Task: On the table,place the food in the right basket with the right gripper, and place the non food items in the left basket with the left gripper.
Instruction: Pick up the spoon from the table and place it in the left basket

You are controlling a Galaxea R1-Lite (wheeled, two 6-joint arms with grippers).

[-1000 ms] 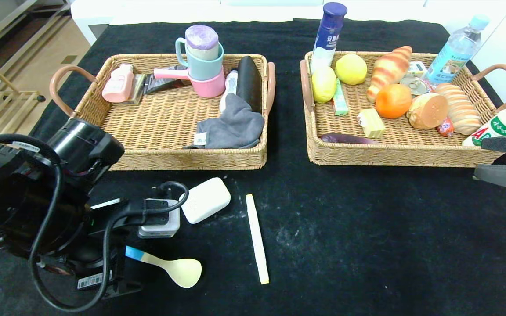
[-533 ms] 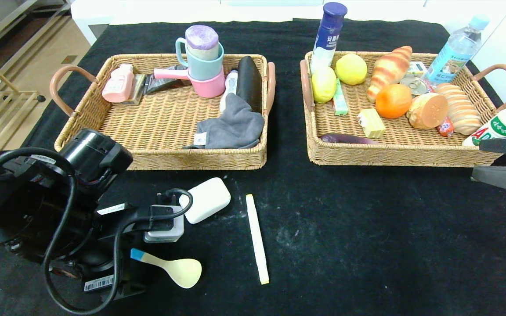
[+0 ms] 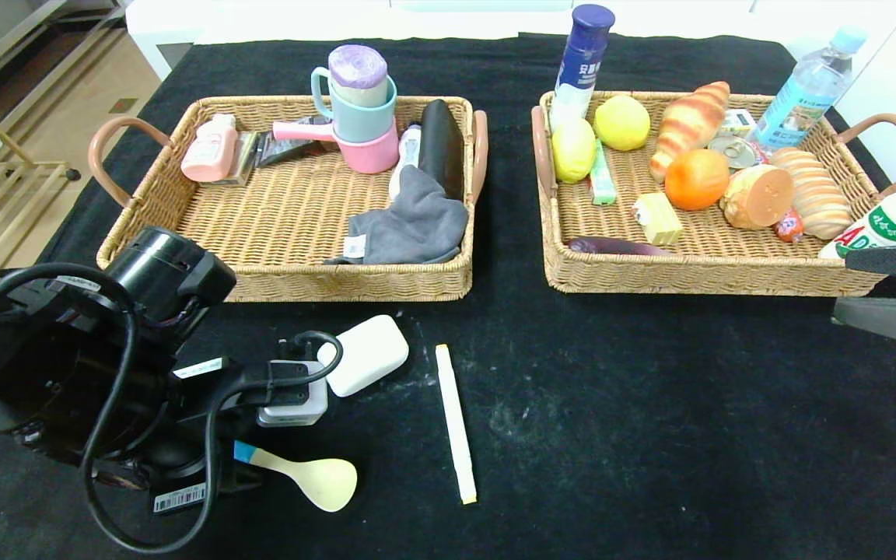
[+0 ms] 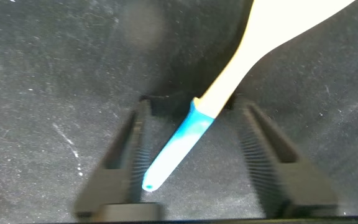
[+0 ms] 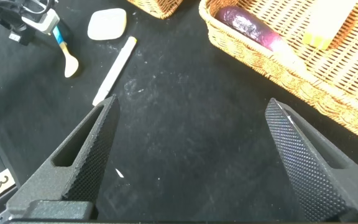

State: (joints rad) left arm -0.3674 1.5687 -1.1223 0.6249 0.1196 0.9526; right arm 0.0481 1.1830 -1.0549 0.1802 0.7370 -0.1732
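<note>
Blue-tipped and unlabelled, the spoon's handle (image 4: pixel 173 152) is lying between the left gripper's (image 4: pixel 194 155) half-open fingers, neither visibly touching it.

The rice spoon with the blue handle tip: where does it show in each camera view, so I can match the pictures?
Head view: rice spoon near the front left of the table, handle tip under the left claw.
Left wrist view: blue handle between the left claw's fingers, not yet gripped.
Right wrist view: far off, beside the left arm.
Shared landmark: white marker pen; not in the left wrist view.
</note>
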